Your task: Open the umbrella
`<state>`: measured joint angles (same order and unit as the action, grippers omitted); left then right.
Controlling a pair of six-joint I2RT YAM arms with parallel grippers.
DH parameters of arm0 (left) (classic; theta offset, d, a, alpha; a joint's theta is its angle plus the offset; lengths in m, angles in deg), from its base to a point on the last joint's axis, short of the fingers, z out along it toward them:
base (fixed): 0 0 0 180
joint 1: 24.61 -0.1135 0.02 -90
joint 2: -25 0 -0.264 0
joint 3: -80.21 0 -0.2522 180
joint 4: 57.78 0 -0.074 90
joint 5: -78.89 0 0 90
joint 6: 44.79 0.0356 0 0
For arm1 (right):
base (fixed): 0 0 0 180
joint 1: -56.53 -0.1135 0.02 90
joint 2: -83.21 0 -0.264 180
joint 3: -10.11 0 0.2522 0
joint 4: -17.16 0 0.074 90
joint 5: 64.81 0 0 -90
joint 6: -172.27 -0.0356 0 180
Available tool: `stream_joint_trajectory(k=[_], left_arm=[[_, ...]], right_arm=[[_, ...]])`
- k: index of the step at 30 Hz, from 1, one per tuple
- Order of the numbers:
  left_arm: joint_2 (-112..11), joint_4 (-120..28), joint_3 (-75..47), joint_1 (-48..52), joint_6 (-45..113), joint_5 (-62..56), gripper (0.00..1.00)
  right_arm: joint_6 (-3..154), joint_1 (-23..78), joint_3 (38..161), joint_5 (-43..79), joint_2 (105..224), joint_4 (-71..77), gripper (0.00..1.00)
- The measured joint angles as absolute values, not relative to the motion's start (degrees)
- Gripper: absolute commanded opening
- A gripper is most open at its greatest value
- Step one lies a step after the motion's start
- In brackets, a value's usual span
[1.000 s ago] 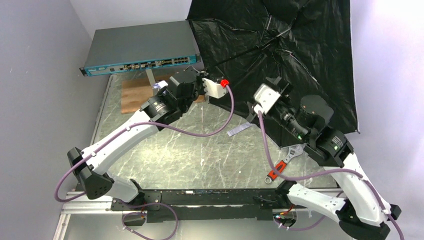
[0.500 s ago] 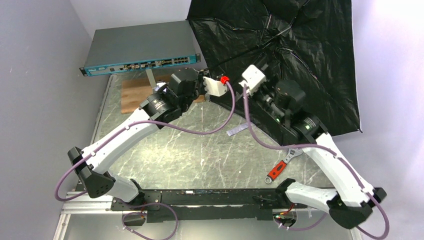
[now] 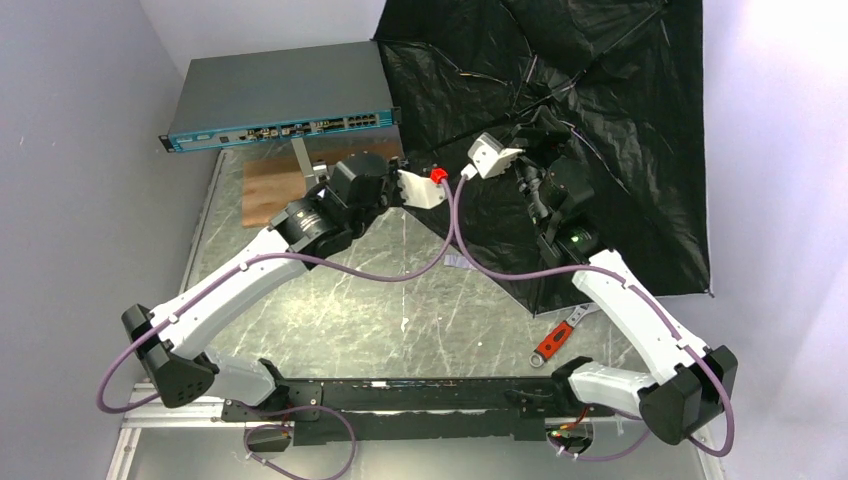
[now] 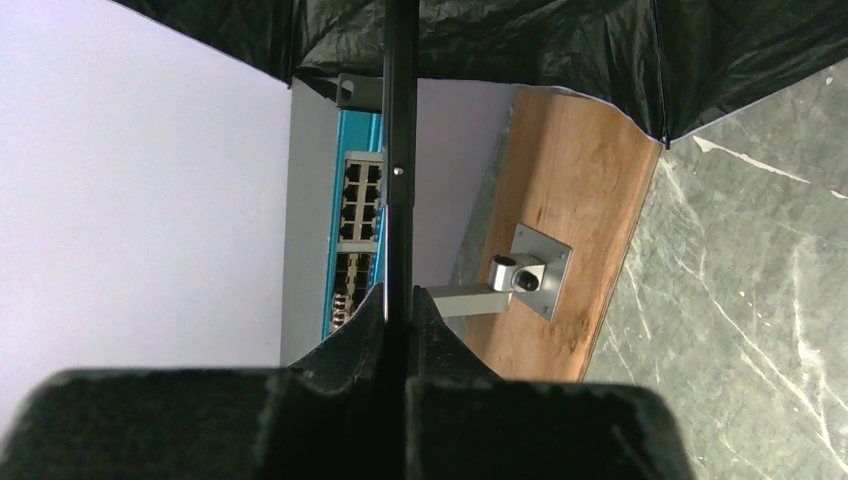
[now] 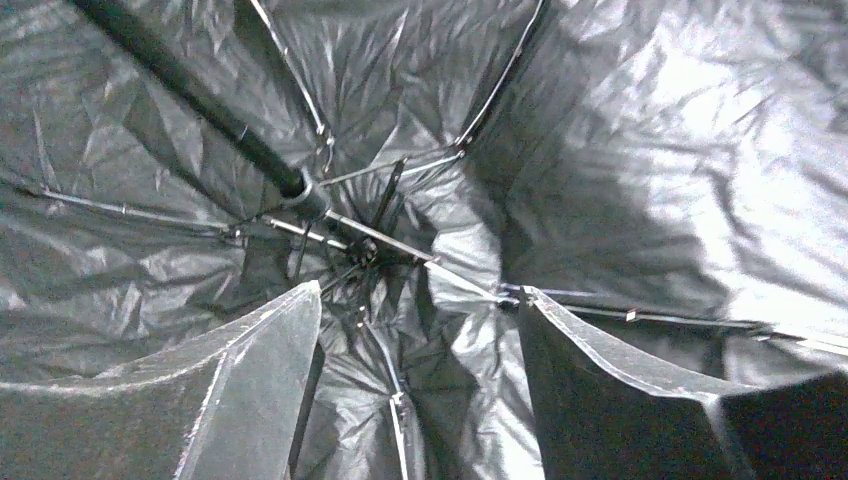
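The umbrella (image 3: 620,130) stands spread at the back right, its black inner side and thin ribs facing the top camera. My left gripper (image 3: 398,168) is shut on the thin black shaft (image 4: 398,150), which runs up between its fingers (image 4: 398,300) to the canopy edge. My right gripper (image 3: 535,130) is open inside the canopy. In the right wrist view its jaws (image 5: 420,295) stand wide apart just below the runner hub (image 5: 305,192), touching nothing. The shaft (image 5: 180,80) runs up left from the hub. The handle is hidden.
A grey network switch (image 3: 280,95) lies at the back left. In front of it is a brown board (image 3: 270,190) with a metal post bracket (image 4: 525,275). A red-handled wrench (image 3: 555,335) lies near the right arm. The marble table (image 3: 380,300) ends at the near rail.
My right arm has swung left and forward, carrying its open gripper into the canopy near the hub. My left gripper, still holding the shaft, has dropped slightly toward the lower left.
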<state>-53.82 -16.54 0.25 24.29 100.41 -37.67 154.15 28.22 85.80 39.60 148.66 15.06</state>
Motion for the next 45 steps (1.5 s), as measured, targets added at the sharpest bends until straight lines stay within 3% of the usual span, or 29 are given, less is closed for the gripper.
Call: stream_joint_trajectory(k=[6,15,21,25,45], left_arm=[[-51.27,-17.89,0.01,24.75,98.14,-36.41,0.00],[-48.25,-21.52,-3.42,25.10,96.32,-32.16,0.00],[-47.75,-22.57,-4.32,25.39,96.28,-29.65,0.00],[-47.46,-23.20,-5.21,25.61,96.30,-28.97,0.00],[-45.89,-21.78,-6.13,25.74,95.23,-26.83,0.00]], right_arm=[[156.66,29.03,84.42,36.74,147.46,11.26,0.74],[161.86,30.16,72.03,28.98,134.63,10.17,0.72],[167.30,29.42,71.57,30.05,141.95,19.41,0.67],[171.19,29.36,71.57,31.36,145.36,25.68,0.54],[177.42,28.15,69.95,34.07,146.13,35.67,0.54]])
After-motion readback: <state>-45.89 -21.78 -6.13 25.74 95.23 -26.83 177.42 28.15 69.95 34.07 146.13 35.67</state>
